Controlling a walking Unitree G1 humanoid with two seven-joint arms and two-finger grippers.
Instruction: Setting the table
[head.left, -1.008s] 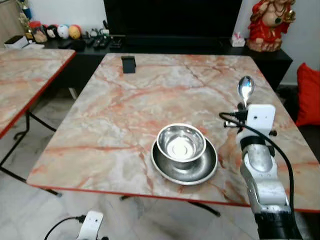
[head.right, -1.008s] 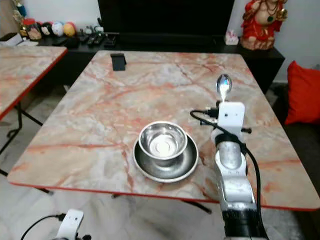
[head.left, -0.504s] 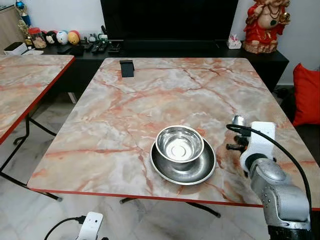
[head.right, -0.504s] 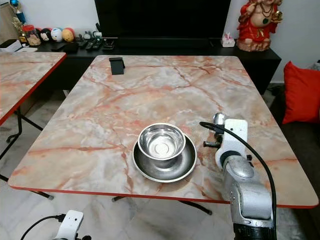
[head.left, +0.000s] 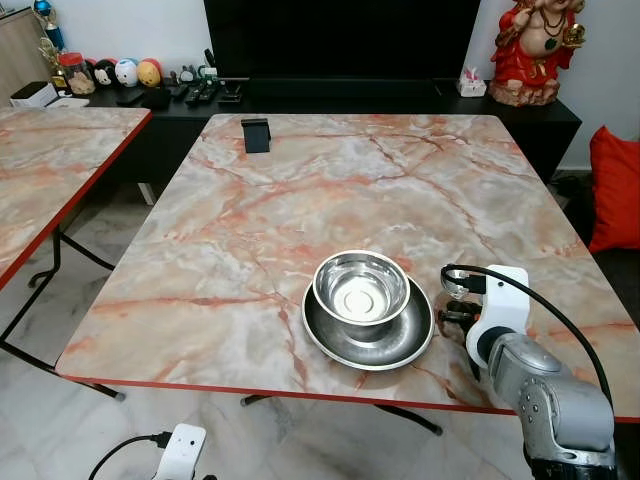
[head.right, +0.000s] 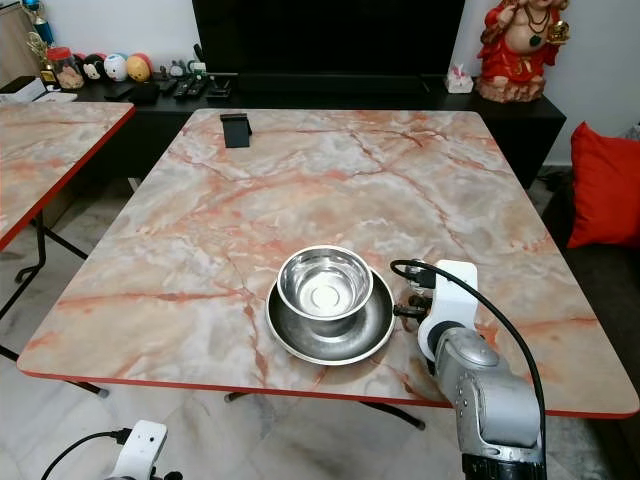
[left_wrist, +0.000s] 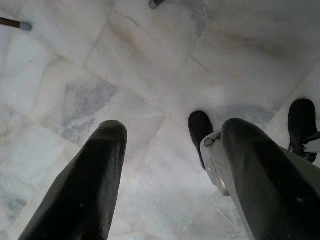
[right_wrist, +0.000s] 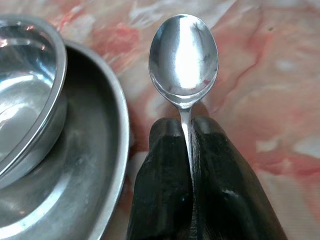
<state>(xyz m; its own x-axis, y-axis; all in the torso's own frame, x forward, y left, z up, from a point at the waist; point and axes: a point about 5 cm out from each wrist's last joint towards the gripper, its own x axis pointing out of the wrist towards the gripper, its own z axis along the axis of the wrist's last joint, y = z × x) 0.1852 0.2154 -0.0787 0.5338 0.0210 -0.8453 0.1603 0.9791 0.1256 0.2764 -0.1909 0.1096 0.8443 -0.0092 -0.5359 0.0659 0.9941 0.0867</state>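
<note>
A steel bowl (head.left: 361, 286) sits inside a shallow steel plate (head.left: 325, 343) near the front edge of the marble table (head.left: 300, 190). My right gripper (right_wrist: 186, 122) is shut on the handle of a steel spoon (right_wrist: 184, 57). It holds the spoon low over the table, just right of the plate's rim, with the spoon's bowl pointing away from me. The right arm's white wrist (head.left: 497, 303) hides most of the spoon in the eye views. My left gripper (left_wrist: 172, 130) hangs open over the pale floor tiles with nothing between its fingers.
A small black stand (head.left: 256, 133) sits at the table's far left. A second marble table (head.left: 50, 160) stands to the left. Behind are a black TV console (head.left: 340, 95) with small items and a red statue (head.left: 530, 50). A red cushion (head.left: 615, 185) lies at the right.
My right arm has come down and toward me. The spoon went from raised over the table's right side to low beside the plate. The camera shifted slightly.
</note>
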